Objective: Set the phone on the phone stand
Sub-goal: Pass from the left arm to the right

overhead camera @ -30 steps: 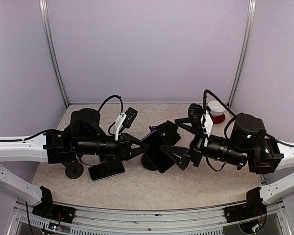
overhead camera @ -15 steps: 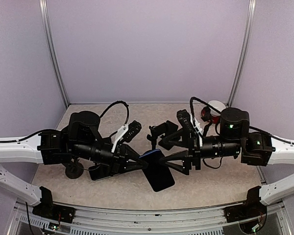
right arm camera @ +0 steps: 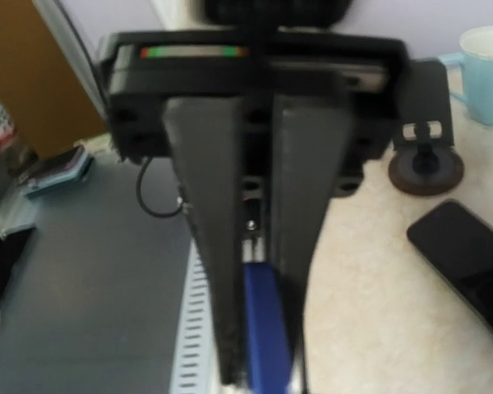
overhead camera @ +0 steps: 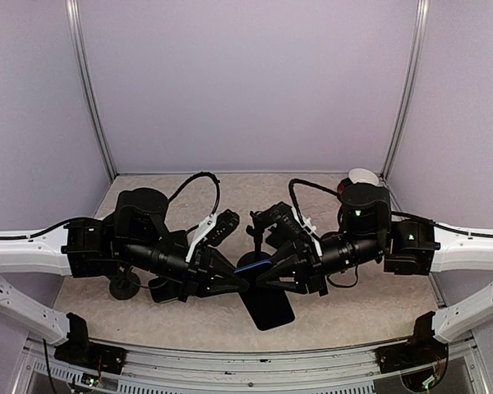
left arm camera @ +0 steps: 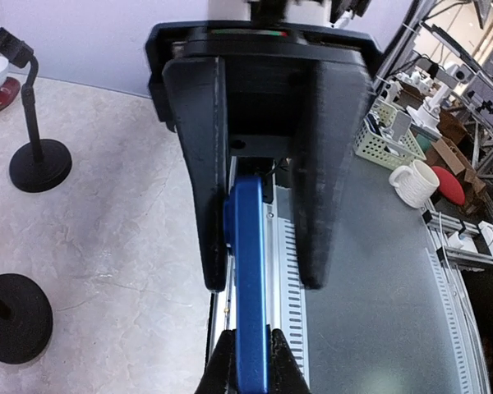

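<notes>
The phone (overhead camera: pixel 269 305), dark-screened with a blue rim, hangs tilted above the table's front middle. My left gripper (overhead camera: pixel 241 281) is shut on its left edge; in the left wrist view its fingertips (left arm camera: pixel 222 361) pinch the blue rim of the phone (left arm camera: pixel 251 271). My right gripper (overhead camera: pixel 264 277) comes in from the right. In the right wrist view, both jaws of the right gripper (right arm camera: pixel 259 361) are closing around the phone (right arm camera: pixel 267 328). A black phone stand (overhead camera: pixel 267 220) rises just behind both grippers, its base hidden.
A second black stand (overhead camera: pixel 125 285) sits under the left arm, with another dark phone (overhead camera: pixel 171 287) flat beside it. A white bowl on a red saucer (overhead camera: pixel 361 177) is at the back right. A light blue mug (right arm camera: pixel 486 51) stands by a stand base (right arm camera: pixel 427 168).
The right arm has swung left to the phone and its jaws are closing from wide open around it. The left gripper carried the phone forward, still shut on it.
</notes>
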### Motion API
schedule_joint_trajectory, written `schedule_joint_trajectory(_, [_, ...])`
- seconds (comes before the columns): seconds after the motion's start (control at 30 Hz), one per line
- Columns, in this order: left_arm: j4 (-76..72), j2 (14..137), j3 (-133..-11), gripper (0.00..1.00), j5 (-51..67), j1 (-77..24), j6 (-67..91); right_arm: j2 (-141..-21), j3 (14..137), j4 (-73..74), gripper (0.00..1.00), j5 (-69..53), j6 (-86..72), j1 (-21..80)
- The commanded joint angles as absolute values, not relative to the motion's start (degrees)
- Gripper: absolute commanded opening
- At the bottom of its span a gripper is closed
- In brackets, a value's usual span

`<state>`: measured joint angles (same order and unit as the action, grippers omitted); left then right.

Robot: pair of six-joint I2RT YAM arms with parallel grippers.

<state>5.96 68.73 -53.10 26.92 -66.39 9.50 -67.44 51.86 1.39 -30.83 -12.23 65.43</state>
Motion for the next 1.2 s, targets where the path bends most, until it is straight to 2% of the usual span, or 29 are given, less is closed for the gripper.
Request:
schedule_joint_trajectory(0.0, [3.92,68.62,-56.02,0.00,28.64,-66.80,8.27,-67.63,52.84,0.69,0.12,-34.83,-12.47,64.97])
schedule_joint_trajectory(0.07, [4.24,68.80,-56.22,0.00,28.59,-66.74,8.05,-67.51,52.53,0.29,0.00,-34.89,-12.48,64.83])
schedule_joint_trajectory(0.23, [4.33,68.91,-56.40,0.00,28.01,-66.80,8.02,-67.72,52.54,-0.11,0.00,-35.39,-12.50,64.35])
schedule_joint_trajectory(0.4, [2.26,67.15,-55.18,0.51,25.46,-66.80,8.25,-66.17,52.45,-1.10,0.00,-32.49,-12.39,63.71])
schedule_joint_trajectory(0.53, [-1.08,64.57,-53.07,0.80,24.11,-66.75,8.82,-63.06,51.26,-3.88,0.00,-27.89,-13.25,62.84])
schedule_joint_trajectory(0.6, [-2.45,63.93,-52.14,0.89,23.45,-66.74,9.09,-60.93,49.66,-7.00,0.00,-25.55,-14.44,62.36])
schedule_joint_trajectory(0.73, [-4.55,64.25,-51.21,0.98,23.01,-66.79,9.72,-56.09,44.31,-18.06,0.00,-21.27,-17.74,62.05])
schedule_joint_trajectory(1.17, [-14.92,71.49,-49.75,0.95,25.54,-66.79,14.36,-53.77,31.07,-48.55,0.00,-14.85,-29.24,62.05])
